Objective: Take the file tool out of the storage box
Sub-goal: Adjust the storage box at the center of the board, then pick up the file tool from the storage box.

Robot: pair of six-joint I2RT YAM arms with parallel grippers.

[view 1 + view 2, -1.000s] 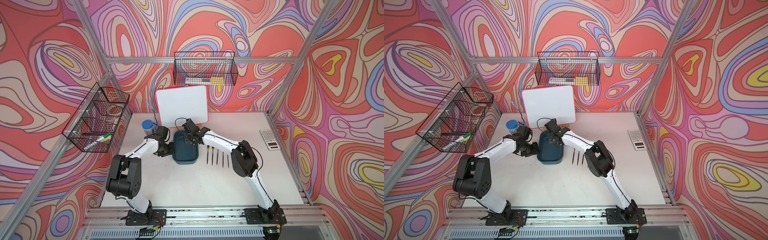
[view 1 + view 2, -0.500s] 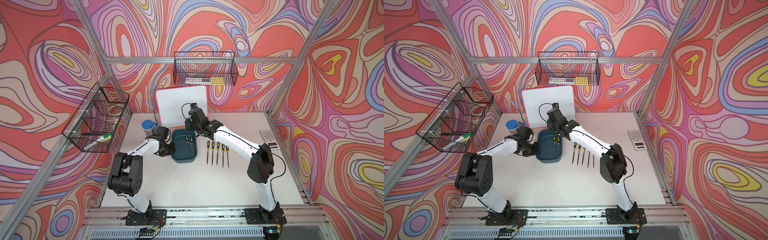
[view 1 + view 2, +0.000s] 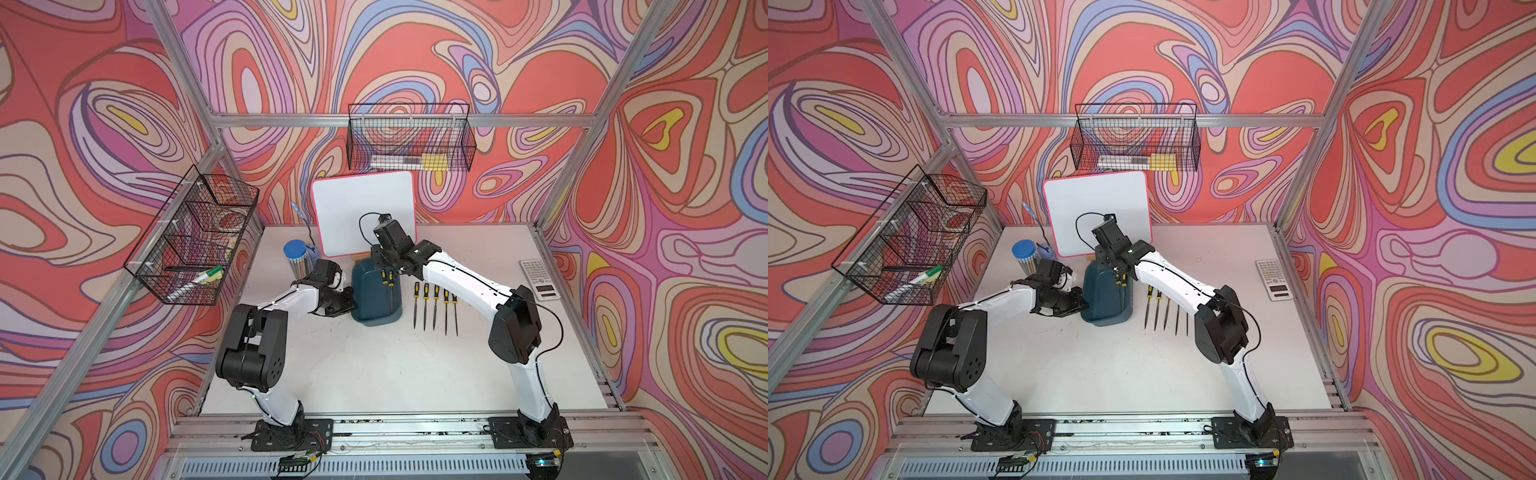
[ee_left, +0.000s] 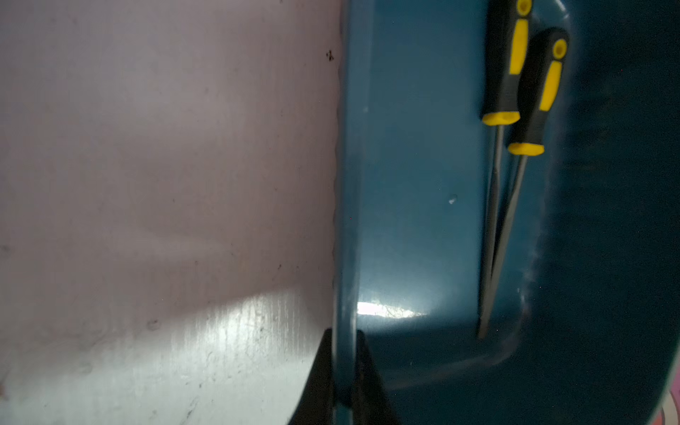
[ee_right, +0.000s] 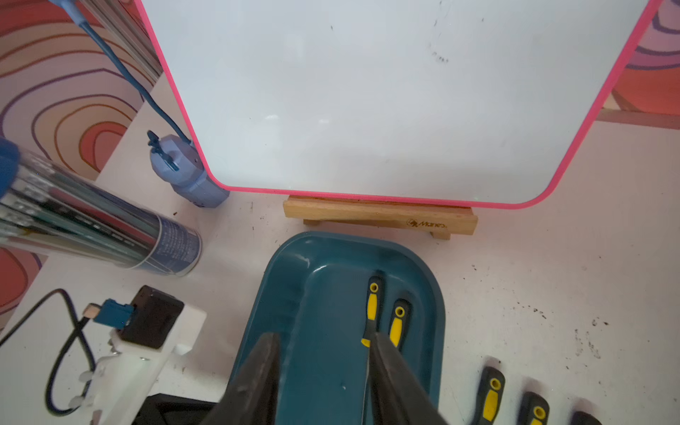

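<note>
The teal storage box stands mid-table and looks tipped, its left side raised. Two file tools with black-and-yellow handles lie inside, against its right wall. My left gripper is shut on the box's left rim. Above the box's far end my right gripper hangs open with nothing between its fingers; one fingertip is just over a file's handle.
Several more files lie in a row on the table right of the box. Behind it stands a pink-edged whiteboard on a wooden stand. A pencil tube is at the back left, a calculator at the right edge.
My left gripper has shut on the box's rim. The right gripper has risen out of the box and drawn back toward the whiteboard, still open.
</note>
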